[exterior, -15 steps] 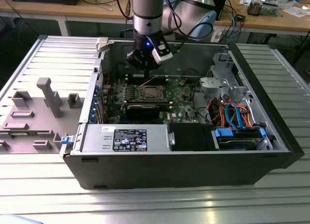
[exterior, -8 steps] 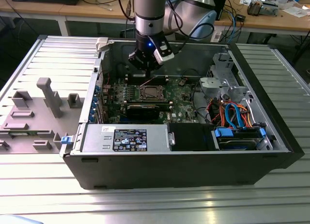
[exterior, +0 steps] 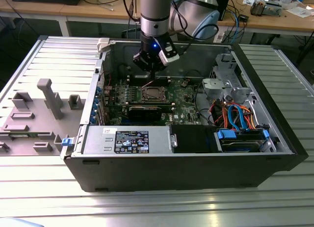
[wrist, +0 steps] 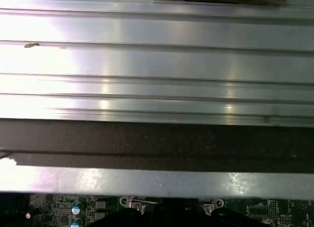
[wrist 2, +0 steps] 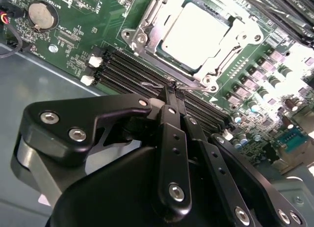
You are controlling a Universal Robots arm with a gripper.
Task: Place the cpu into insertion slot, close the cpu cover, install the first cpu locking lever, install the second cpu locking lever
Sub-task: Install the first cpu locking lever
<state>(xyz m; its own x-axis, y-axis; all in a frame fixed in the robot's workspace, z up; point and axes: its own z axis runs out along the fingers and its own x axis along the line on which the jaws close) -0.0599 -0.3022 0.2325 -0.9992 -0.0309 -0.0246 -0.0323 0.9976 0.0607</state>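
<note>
The cpu [wrist 2: 196, 33] lies flat in the insertion slot [exterior: 152, 93] on the green board inside the open computer case. The cpu cover [wrist 2: 146, 30] is down around the chip, whose silver top shows through the window. My gripper [wrist 2: 172, 91] hangs just above the socket's edge, on the side of one bank of memory slots [wrist 2: 127, 72]. Its two black fingers [wrist 2: 171, 138] are pressed together at the tips. A thin metal wire runs along that socket edge right at the tips; I cannot tell whether they pinch it. In the exterior view the gripper [exterior: 152, 74] is over the slot's far side.
The case walls [exterior: 105, 65] enclose the board. A second bank of black memory slots [exterior: 147, 111] lies in front of the socket, and a power supply [exterior: 127, 138] nearer still. A drive cage with blue and orange cables [exterior: 235, 119] fills the exterior view's right. A grey fixture [exterior: 46, 97] stands outside, on the left.
</note>
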